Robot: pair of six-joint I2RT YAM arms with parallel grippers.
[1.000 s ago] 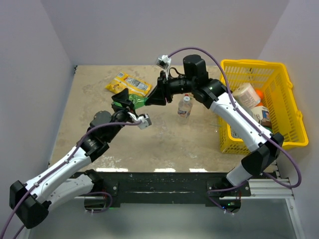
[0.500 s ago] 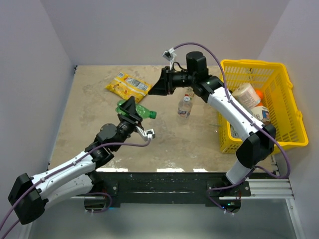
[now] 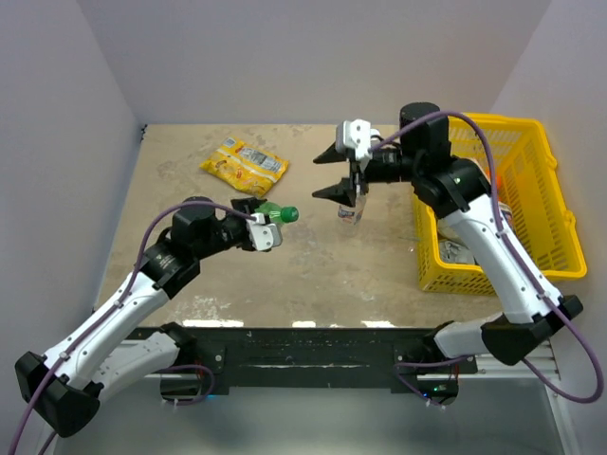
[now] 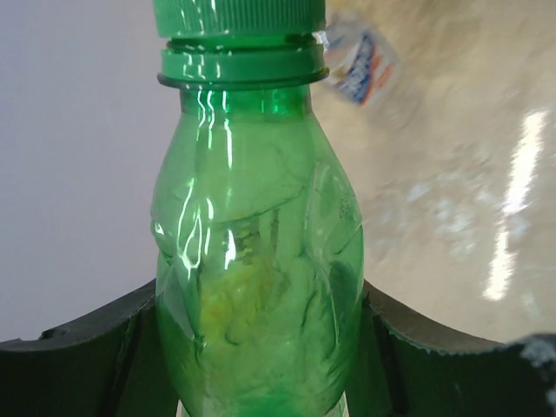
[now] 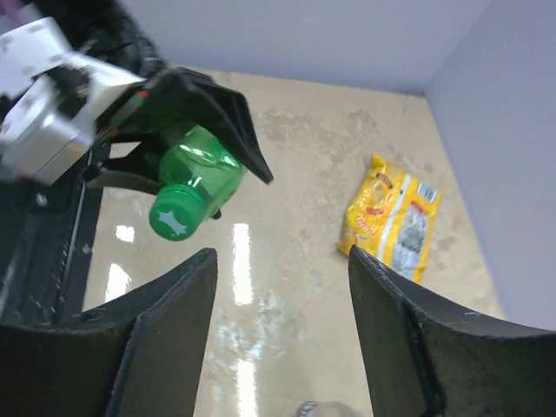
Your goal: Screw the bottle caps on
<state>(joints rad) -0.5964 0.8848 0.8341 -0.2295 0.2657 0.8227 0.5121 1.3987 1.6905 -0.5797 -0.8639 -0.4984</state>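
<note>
My left gripper is shut on the green bottle and holds it on its side above the table, neck pointing right. The dark green cap sits on its neck. In the left wrist view the bottle fills the space between the jaws, with the cap at the top edge. My right gripper is open and empty, to the right of the cap and apart from it. The right wrist view shows the cap end-on, above the left finger. A clear labelled bottle stands below the right gripper, its top hidden.
A yellow snack packet lies at the back left, also in the right wrist view. A yellow basket with bulkier containers stands at the right. The grey walls close in the table on three sides.
My right gripper has let go of the green bottle's cap, drawn back to the right and opened wide. My left arm has pulled the green bottle slightly toward the near side.
</note>
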